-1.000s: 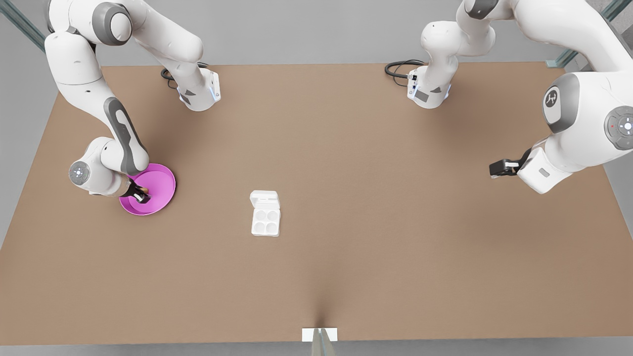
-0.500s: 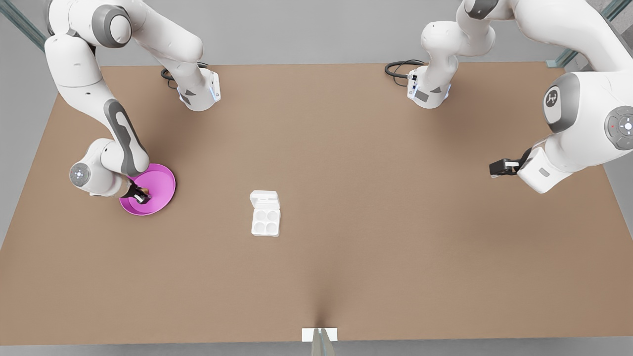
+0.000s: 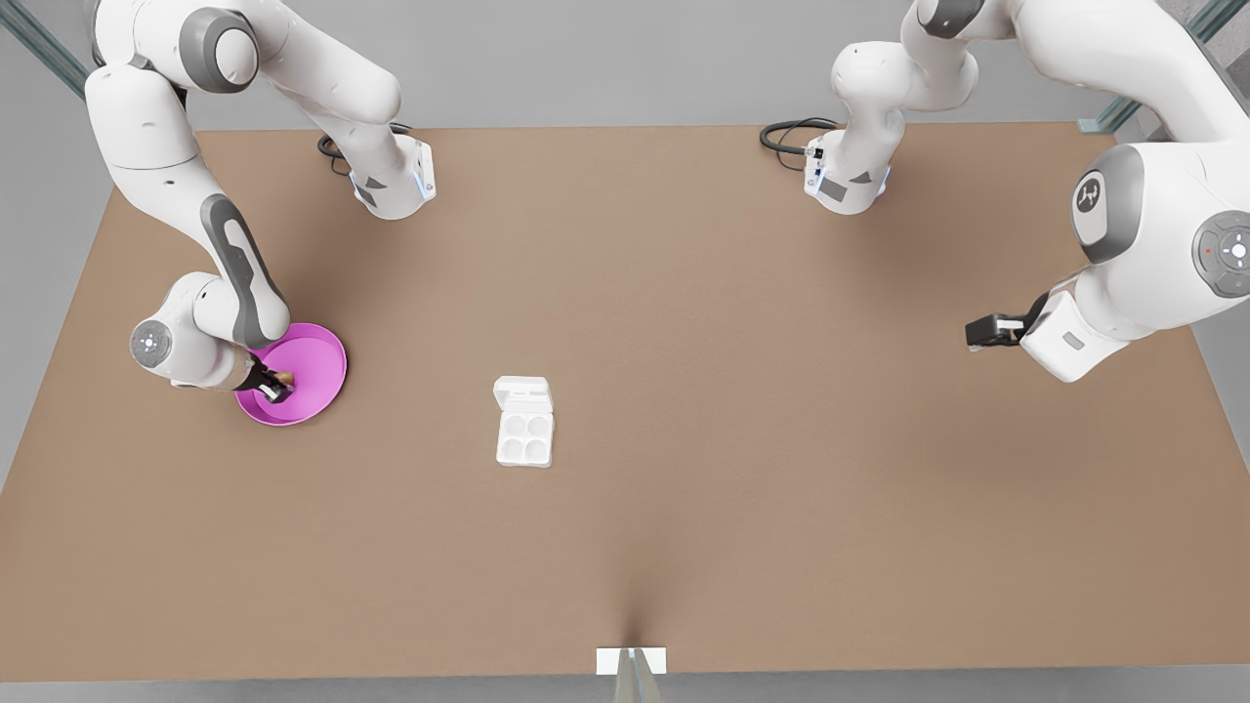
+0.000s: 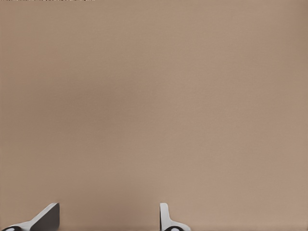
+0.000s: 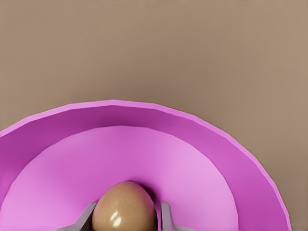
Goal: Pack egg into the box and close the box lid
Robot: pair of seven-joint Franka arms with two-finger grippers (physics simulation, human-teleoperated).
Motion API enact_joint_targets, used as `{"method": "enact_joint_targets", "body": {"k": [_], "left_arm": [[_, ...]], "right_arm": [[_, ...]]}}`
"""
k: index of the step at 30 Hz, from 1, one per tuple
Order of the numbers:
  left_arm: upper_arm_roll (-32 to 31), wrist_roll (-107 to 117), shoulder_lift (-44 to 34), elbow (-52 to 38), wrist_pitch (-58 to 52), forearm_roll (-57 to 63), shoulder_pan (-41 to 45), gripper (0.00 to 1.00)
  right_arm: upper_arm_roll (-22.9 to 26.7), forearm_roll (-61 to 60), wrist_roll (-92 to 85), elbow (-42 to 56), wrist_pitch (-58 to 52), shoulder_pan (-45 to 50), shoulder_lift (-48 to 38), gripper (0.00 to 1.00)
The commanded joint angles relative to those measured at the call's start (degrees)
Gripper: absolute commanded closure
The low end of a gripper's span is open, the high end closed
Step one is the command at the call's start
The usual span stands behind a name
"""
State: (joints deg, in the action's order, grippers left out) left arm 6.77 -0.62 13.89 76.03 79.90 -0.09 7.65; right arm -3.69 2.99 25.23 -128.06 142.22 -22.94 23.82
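I have the right gripper (image 3: 276,387) down inside the pink plate (image 3: 322,356), which sits toward the front view's left side of the brown table (image 3: 742,391). In the right wrist view its two fingers (image 5: 166,217) sit on either side of the egg (image 5: 124,208), closed onto its flanks, so the jaws are narrowed to the egg's width with the egg between them. The egg is a tan-brown oval with a small glossy highlight, positioned over the plate's lighter pink floor with the raised rim (image 5: 207,130) curving around beyond it. I cannot tell whether the egg is resting on the plate floor or held just off it. In the front view the egg (image 3: 285,377) shows as a small brown spot at the fingertips.

The box (image 3: 524,436) stands near the middle of the table, well apart from the plate and to its right in the front view. Its four round cups are all vacant. The box lid (image 3: 522,392) stands open, tilted up at the far side of the tray, joined to it along the hinge edge.

The left gripper (image 3: 977,332) waits above the table at the front view's right side, far from the box. In the left wrist view its fingers (image 4: 45,217) stand wide apart over bare table, gripping nothing.
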Motion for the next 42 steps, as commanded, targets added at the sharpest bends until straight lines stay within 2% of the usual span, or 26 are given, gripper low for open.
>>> {"method": "enact_joint_targets", "body": {"k": [1, 15, 23, 25, 27, 29, 32, 36, 42], "left_arm": [[0.0, 0.0, 0.0, 0.0, 0.1, 0.0, 0.0, 0.00], [-0.1, 0.0, 0.0, 0.0, 0.0, 0.0, 0.1, 0.00], [-0.4, 0.0, -0.1, -0.2, -0.5, 0.0, 0.1, 0.00], [-0.5, 0.0, -0.1, -0.2, -0.5, 0.0, 0.1, 0.00], [-0.5, 0.0, -0.1, -0.2, -0.5, 0.0, 0.1, 0.00], [-0.5, 0.0, -0.1, -0.2, -0.5, 0.0, 0.1, 0.00], [-0.5, 0.0, -0.1, -0.2, -0.5, 0.0, 0.1, 0.00], [-0.5, 0.0, -0.1, -0.2, -0.5, 0.0, 0.1, 0.00], [-0.6, 0.0, -0.1, -0.2, -0.5, 0.0, 0.1, 0.00]], "right_arm": [[0.0, 0.0, 0.0, 0.0, 0.0, 0.0, 0.0, 0.44], [0.0, 0.0, -0.6, 0.1, -0.1, -0.1, -0.1, 0.45], [-1.1, -0.2, -0.3, 1.0, -2.6, 2.1, -4.1, 0.44], [-1.0, -7.2, 0.3, 3.9, -4.1, 8.1, -3.9, 0.44], [-0.8, -18.9, 0.9, 10.0, -4.9, 18.4, -1.8, 0.44], [-0.8, -23.2, 5.3, 13.4, -4.9, 26.6, 0.2, 0.44], [-0.8, -27.3, 6.2, 15.6, -4.9, 33.9, 1.9, 0.44], [-0.5, -28.2, 6.2, 14.7, -4.9, 35.7, 2.1, 0.44], [-0.4, -30.5, 6.9, 23.6, -4.6, 36.8, 8.0, 0.44]]}}
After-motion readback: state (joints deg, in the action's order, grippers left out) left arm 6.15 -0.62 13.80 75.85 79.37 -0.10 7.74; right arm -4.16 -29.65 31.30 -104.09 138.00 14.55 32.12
